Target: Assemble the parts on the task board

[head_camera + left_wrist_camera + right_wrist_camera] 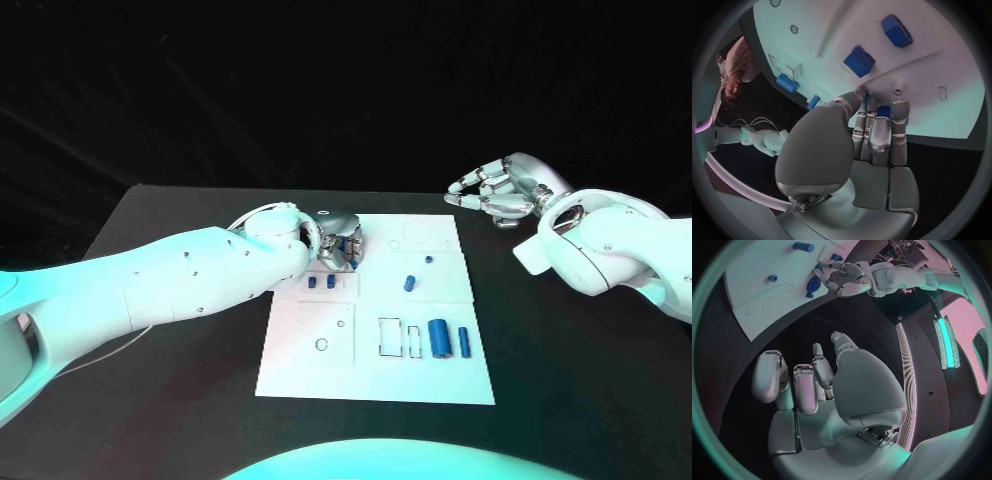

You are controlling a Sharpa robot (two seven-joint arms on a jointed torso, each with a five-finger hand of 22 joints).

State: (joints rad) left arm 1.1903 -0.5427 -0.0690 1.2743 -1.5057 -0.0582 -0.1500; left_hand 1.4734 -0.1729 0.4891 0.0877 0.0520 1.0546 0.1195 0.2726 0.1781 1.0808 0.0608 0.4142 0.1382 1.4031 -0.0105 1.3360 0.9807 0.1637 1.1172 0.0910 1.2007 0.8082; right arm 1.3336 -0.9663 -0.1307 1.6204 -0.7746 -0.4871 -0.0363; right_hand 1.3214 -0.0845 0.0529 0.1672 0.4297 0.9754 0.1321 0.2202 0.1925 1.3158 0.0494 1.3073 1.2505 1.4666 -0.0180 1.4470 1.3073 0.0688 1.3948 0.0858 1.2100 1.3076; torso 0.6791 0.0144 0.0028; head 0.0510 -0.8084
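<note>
black table (173, 215) against a dark backdrop — glowing light strip (946, 342) nearby.

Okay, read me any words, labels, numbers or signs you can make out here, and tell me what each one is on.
None can be read.
The task board carries only drawn outlines, circles and rectangles, no letters or numbers.
The blue parts bear no markings that show.
The left hand and right hand show no brand or label.
</note>
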